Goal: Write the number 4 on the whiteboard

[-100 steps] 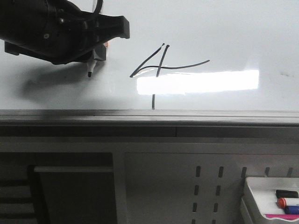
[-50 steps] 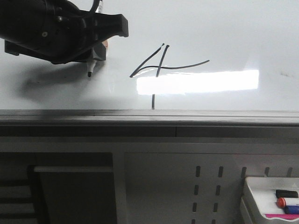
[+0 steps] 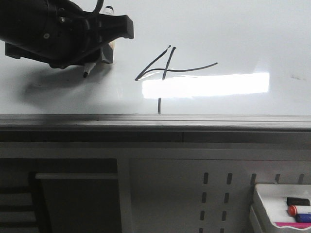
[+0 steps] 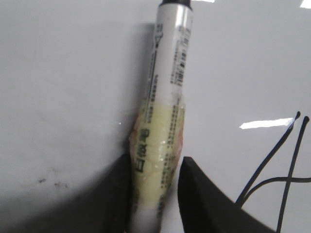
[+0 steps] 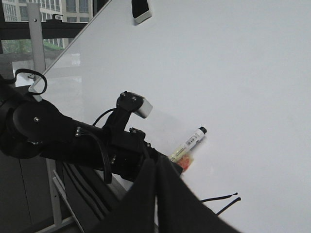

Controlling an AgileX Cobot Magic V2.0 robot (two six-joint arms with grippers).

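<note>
Left gripper [image 4: 154,187] is clenching the marker [image 4: 163,121], left of the 4 [image 3: 167,68]
Light, slick barrel (taped midsection gripping best); right gripper unreadable

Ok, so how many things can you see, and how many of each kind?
whiteboard: 1
number 4 drawn on it: 1
marker held by the left gripper: 1
tray of markers, cut off at the picture's edge, so its markers are not counted: 1
Total: 4
</note>
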